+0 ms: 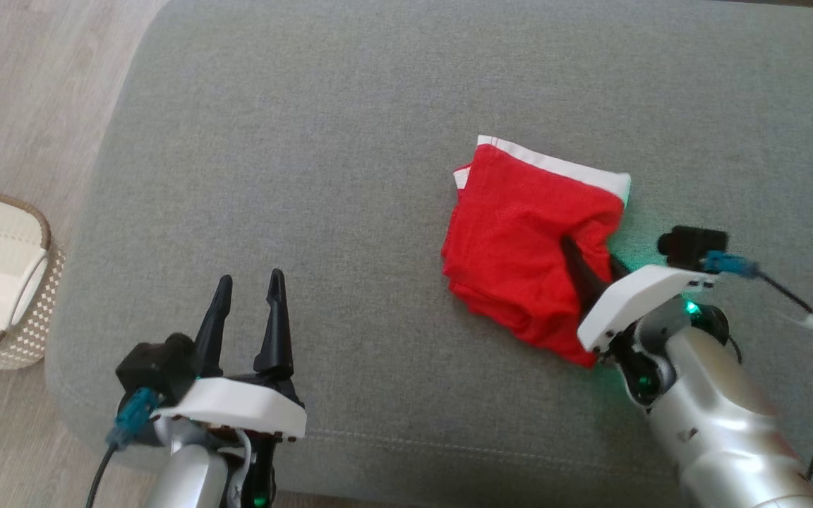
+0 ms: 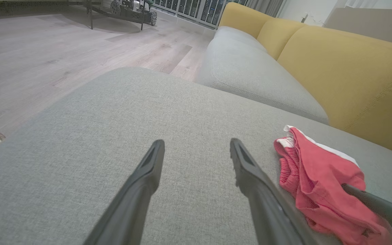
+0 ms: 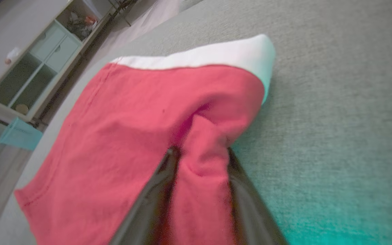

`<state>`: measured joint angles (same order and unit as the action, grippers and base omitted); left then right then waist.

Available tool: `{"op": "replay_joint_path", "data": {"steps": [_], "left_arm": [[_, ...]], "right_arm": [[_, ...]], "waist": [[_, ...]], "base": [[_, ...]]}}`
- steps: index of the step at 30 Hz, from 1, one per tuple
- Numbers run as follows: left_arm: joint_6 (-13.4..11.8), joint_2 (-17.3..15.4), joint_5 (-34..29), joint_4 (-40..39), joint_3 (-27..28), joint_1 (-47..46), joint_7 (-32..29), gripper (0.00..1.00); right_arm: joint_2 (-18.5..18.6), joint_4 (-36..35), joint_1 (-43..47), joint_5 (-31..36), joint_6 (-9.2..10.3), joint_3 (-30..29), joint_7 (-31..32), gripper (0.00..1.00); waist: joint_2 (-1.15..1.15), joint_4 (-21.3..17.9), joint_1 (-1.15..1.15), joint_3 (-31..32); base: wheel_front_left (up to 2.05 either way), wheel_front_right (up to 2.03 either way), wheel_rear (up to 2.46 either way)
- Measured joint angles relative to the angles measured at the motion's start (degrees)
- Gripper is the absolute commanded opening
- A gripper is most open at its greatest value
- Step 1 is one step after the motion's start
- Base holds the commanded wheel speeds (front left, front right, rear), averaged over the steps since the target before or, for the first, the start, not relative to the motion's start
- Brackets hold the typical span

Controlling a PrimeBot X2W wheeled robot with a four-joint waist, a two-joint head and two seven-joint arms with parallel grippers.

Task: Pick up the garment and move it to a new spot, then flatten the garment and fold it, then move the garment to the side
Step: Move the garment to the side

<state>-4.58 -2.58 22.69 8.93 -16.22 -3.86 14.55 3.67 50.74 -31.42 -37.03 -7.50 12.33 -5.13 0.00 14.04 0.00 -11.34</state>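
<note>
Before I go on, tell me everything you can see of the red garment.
The garment is red knit-looking cloth with a white band along its far edge. It lies folded into a rough, rumpled square on the grey cushion, layers showing at the near edge. The right gripper is at its near right side, fingers either side of a raised ridge of cloth; whether that ridge is pinched tight cannot be told. Nothing else touches it.
</note>
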Motion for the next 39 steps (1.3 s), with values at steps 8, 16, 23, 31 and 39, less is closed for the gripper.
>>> {"op": "replay_joint_path", "data": {"steps": [8, 16, 23, 31, 39], "left_arm": [[-0.3, 0.0, 0.0, 0.1, 0.2, -0.1, 0.0, 1.0], [0.1, 0.0, -1.2, 0.1, 0.2, -0.1, 0.0, 1.0], [2.2, 0.0, -5.4, 0.7, -0.6, -3.1, 0.0, 1.0], [8.0, -0.3, -14.4, 4.1, -5.3, -11.5, 0.0, 1.0], [10.7, -1.3, -18.2, 6.5, -8.8, -19.2, 0.0, 1.0]], "right_arm": [[1.5, 5.9, -3.0, 15.5, -0.01, 5.2, -7.0, 0.0], [4.3, 3.9, -4.6, 21.5, 0.0, 8.0, -8.5, 0.0], [8.7, -3.5, -6.1, 20.2, -0.01, 11.1, -3.9, 0.0], [17.0, -14.8, -9.9, 18.3, -0.01, 13.2, 2.1, 0.0], [22.2, -19.7, -10.9, 15.8, -0.01, 10.8, 4.2, 0.0]], "waist": [[0.0, -1.7, 0.0, 0.8], [0.0, -6.4, 0.0, 1.6], [0.0, -13.2, 0.0, 1.1], [0.0, -22.1, 0.0, -2.6], [0.0, -29.4, 0.0, -8.7]], "base": [[0.0, 0.0, 0.0], [0.0, 0.0, 0.0], [0.0, 0.0, 0.0], [0.0, 0.0, 0.0], [0.0, 0.0, 0.0]]}}
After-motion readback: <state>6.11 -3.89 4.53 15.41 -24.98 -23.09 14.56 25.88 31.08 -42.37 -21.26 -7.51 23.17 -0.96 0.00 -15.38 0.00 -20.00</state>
